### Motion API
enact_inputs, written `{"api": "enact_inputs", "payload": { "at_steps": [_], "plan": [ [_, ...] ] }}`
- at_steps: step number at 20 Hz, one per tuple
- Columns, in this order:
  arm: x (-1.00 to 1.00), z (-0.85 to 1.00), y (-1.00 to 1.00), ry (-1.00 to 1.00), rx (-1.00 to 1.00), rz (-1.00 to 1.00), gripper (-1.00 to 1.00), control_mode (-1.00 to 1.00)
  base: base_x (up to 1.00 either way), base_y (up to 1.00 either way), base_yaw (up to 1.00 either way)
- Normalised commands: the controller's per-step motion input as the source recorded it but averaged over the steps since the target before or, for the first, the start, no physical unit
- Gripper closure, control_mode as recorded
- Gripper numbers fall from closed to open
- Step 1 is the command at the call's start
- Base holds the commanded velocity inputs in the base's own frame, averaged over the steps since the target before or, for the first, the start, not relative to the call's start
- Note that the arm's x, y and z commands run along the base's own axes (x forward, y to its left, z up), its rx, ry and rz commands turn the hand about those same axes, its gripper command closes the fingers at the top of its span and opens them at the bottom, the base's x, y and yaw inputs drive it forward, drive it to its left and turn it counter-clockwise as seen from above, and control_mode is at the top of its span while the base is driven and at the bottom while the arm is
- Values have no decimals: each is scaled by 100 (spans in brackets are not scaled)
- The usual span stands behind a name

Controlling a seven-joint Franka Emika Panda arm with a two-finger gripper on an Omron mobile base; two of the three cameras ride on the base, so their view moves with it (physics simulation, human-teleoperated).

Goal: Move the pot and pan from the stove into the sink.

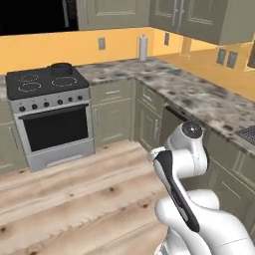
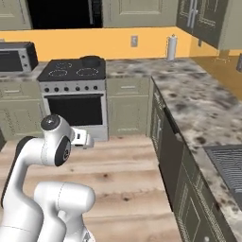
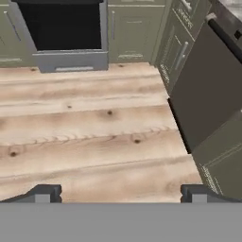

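Across a wooden kitchen floor, the pot (image 1: pixel 61 68) sits on the stove (image 1: pixel 47 82), far ahead of and above the wide-open, empty gripper (image 3: pixel 121 193).

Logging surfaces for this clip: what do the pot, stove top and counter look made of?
Pot: dark matte metal, probably; no shine. Stove top: smooth black glass with printed white rings. Counter: speckled grey-brown stone, granite-like, slightly polished.
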Motion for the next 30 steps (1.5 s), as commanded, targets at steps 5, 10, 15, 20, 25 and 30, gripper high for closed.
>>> {"api": "enact_inputs", "payload": {
  "at_steps": [5, 10, 15, 20, 25, 30],
  "plan": [
    [0, 0, 0, 0, 0, 0, -100, 100, -7, -2, 41],
    [0, 0, 0, 0, 0, 0, -100, 100, -5, -6, 40],
    [0, 0, 0, 0, 0, 0, -100, 100, -9, -5, 26],
    [0, 0, 0, 0, 0, 0, -100, 100, 2, 0, 0],
    [0, 0, 0, 0, 0, 0, -100, 100, 47, -11, 0],
    [0, 0, 0, 0, 0, 0, -100, 100, 86, -6, 0]
  ]
}}
